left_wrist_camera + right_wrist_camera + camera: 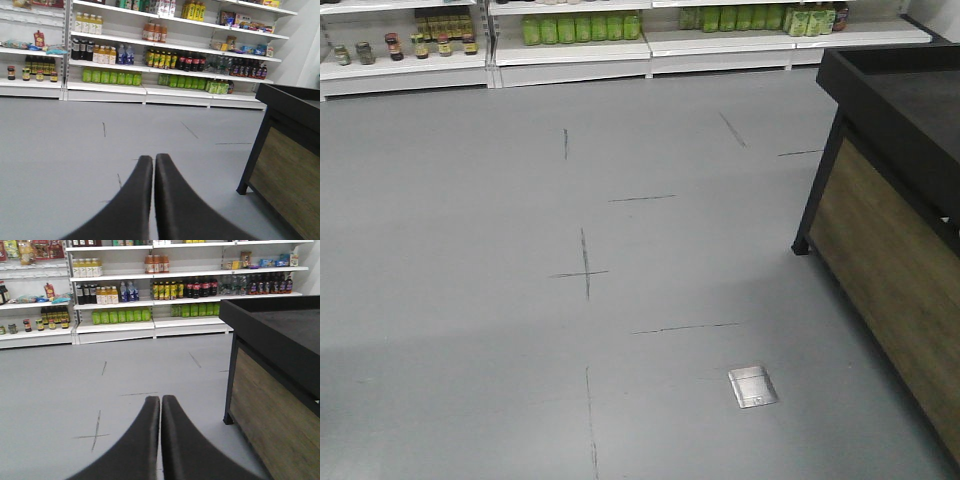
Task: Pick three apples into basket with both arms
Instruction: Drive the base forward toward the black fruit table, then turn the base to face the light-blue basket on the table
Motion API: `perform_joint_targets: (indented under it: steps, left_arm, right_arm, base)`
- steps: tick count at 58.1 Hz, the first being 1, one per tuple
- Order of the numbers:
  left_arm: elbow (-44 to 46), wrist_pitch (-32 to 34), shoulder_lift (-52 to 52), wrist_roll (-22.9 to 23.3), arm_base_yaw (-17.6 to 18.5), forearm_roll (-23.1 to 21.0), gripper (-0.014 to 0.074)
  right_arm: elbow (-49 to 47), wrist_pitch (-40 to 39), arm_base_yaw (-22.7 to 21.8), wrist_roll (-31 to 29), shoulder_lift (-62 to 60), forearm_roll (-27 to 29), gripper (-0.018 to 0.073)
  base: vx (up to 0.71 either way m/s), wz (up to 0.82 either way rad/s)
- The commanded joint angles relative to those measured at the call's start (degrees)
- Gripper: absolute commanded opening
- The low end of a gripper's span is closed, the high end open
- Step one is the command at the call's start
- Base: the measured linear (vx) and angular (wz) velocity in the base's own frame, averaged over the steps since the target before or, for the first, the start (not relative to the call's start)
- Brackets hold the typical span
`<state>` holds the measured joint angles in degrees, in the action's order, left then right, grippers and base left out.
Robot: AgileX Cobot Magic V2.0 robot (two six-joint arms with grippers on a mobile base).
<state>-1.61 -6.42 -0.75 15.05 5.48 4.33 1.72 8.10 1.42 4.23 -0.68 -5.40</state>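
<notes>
left gripper (153, 162) and right gripper (160, 401) both pinched together, empty; no apples or basket in view; suggest squaring base to black stand (270, 335) before reaching

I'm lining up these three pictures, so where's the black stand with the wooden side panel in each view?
Front view: the black stand runs down the right edge.
Left wrist view: right edge, middle to bottom.
Right wrist view: right third, middle to bottom.
Shared landmark: the row of green bottles, far behind the stand.
</notes>
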Motion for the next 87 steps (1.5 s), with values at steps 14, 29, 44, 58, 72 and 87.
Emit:
perform_joint_targets:
  steps: [14, 29, 44, 58, 72, 87]
  left_arm:
    - [1.43, 3.94, -0.67, 0.37, 0.37, -0.08, -0.0006]
    - [1.43, 3.94, -0.67, 0.37, 0.37, -0.08, -0.0006]
    - [1.43, 3.94, -0.67, 0.37, 0.37, -0.08, -0.0006]
    - [1.43, 3.94, -0.67, 0.37, 0.37, -0.08, -0.0006]
    - [1.43, 3.94, -0.67, 0.37, 0.37, -0.08, -0.0006]
    - [1.43, 3.94, -0.67, 0.37, 0.37, -0.08, -0.0006]
  right_arm:
    - [0.67, -4.14, -0.27, -0.44, -0.64, -0.53, -0.0005]
    - [0.67, -4.14, -0.27, -0.44, -0.64, -0.53, -0.0005]
    - [0.67, -4.14, -0.27, -0.44, -0.64, -0.53, -0.0005]
    - [0.67, -4.14, -0.27, -0.44, -0.64, -0.53, -0.0005]
    - [0.67, -4.14, -0.27, -0.44, -0.64, -0.53, -0.0005]
    - [0.67, -4.14, -0.27, -0.44, -0.64, -0.53, -0.0005]
  base:
    - [0.15, -0.27]
    - [0.15, -0.33]
    - [0.14, -0.43]
    - [0.13, -0.51]
    - [0.14, -0.55]
    - [0.15, -0.58]
